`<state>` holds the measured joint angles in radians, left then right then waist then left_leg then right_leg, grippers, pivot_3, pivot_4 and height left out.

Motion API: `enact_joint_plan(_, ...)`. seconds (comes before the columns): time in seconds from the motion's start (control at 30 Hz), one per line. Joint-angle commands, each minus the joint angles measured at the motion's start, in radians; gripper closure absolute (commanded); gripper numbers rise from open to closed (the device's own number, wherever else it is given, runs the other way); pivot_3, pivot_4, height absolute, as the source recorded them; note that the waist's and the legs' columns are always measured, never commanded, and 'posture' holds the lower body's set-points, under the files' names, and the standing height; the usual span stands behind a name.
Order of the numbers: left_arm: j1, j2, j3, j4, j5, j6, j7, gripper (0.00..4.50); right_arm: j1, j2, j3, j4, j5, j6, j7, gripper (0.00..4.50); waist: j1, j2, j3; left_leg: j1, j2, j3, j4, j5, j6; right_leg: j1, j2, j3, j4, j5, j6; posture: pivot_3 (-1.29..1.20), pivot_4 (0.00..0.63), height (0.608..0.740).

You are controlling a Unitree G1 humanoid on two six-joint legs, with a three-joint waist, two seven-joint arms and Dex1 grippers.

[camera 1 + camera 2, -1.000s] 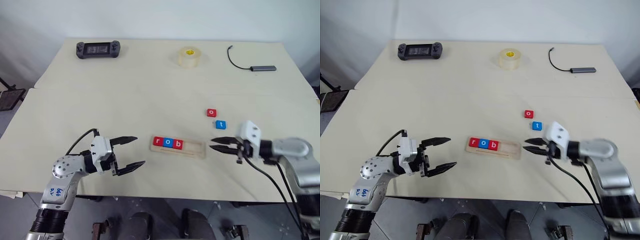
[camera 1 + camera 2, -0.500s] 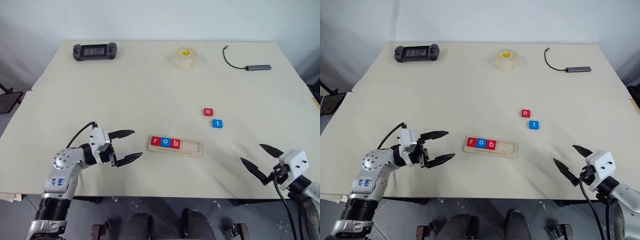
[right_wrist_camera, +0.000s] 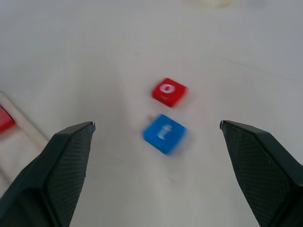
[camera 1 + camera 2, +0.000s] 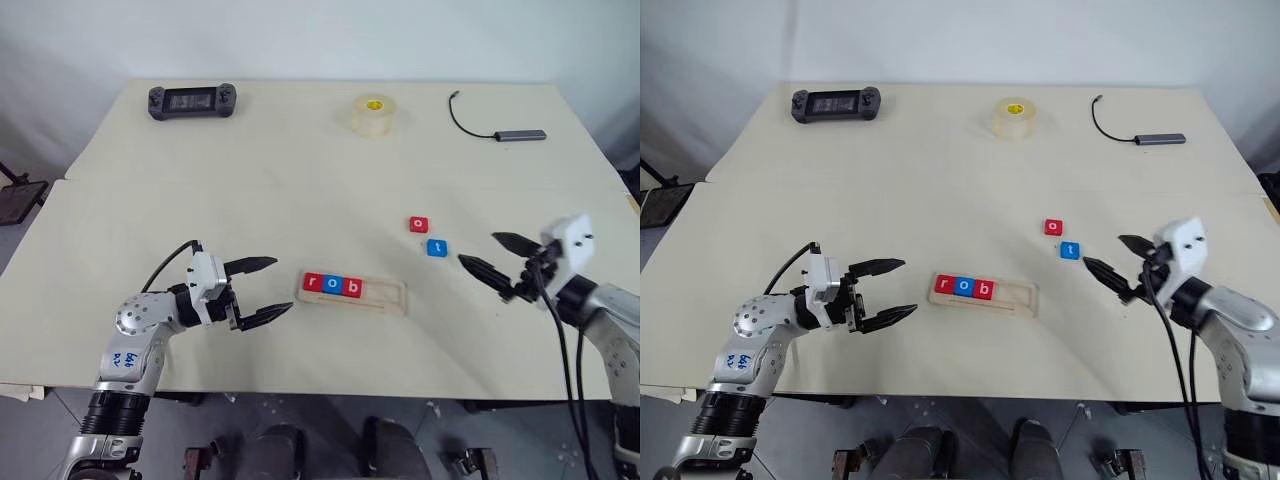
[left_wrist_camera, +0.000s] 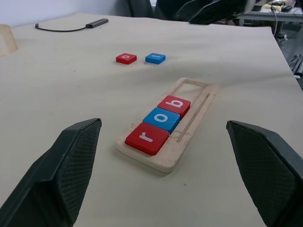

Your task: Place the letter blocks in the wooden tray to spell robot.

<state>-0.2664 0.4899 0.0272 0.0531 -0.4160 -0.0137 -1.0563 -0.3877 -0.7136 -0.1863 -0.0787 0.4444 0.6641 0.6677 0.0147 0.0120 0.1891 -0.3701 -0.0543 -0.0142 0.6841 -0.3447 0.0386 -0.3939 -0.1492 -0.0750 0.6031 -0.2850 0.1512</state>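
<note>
The wooden tray (image 4: 391, 296) lies near the table's front middle. Three letter blocks fill its left end: red r (image 4: 313, 283), blue o (image 4: 332, 285) and red b (image 4: 351, 288). Its right half is bare. A loose red o (image 4: 419, 224) and a blue t (image 4: 437, 247) lie on the table behind and to the right of the tray. My right gripper (image 4: 478, 248) is open just right of the blue t, pointing at it, with nothing held. My left gripper (image 4: 280, 287) is open left of the tray, pointing at its left end, and is empty.
A black game controller (image 4: 193, 100) sits at the back left. A roll of clear tape (image 4: 373, 114) is at the back middle. A grey adapter with a black cable (image 4: 520, 134) lies at the back right. A seam crosses the table behind the blocks.
My right gripper opened wide, drew back from the tray's right end toward the table's front edge, then rose to beside the blue t. My left gripper has hardly moved.
</note>
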Motion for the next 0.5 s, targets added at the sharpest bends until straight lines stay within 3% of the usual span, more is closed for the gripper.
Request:
enact_joint_plan(0.03,-0.005,-0.01,-0.002,-0.024,0.012,-0.026,0.014,0.0,-0.066,-0.026,0.048,0.026,-0.047,0.066,-0.03,0.07,0.007,0.0,0.0,0.0,0.0,-0.001,0.0,0.0,0.0,0.0,0.0,0.0,0.0,0.0,0.0,0.0,0.15,0.74)
enact_joint_plan(0.4,0.025,-0.005,0.005,-0.054,0.014,-0.028,0.031,0.0,-0.127,-0.013,0.076,0.047,-0.074,0.121,-0.043,0.07,0.006,0.0,0.0,-0.004,-0.002,-0.003,-0.001,-0.002,0.002,-0.002,0.0,-0.003,-0.001,0.0,0.0,0.0,0.15,0.74)
enact_joint_plan(0.5,0.025,-0.005,0.004,-0.057,0.013,-0.026,0.035,0.0,-0.198,0.039,0.09,0.079,-0.086,0.199,-0.116,0.07,0.005,0.0,0.0,-0.004,-0.001,-0.002,0.0,-0.001,0.002,-0.001,0.0,-0.003,-0.001,0.0,0.0,0.0,0.15,0.74)
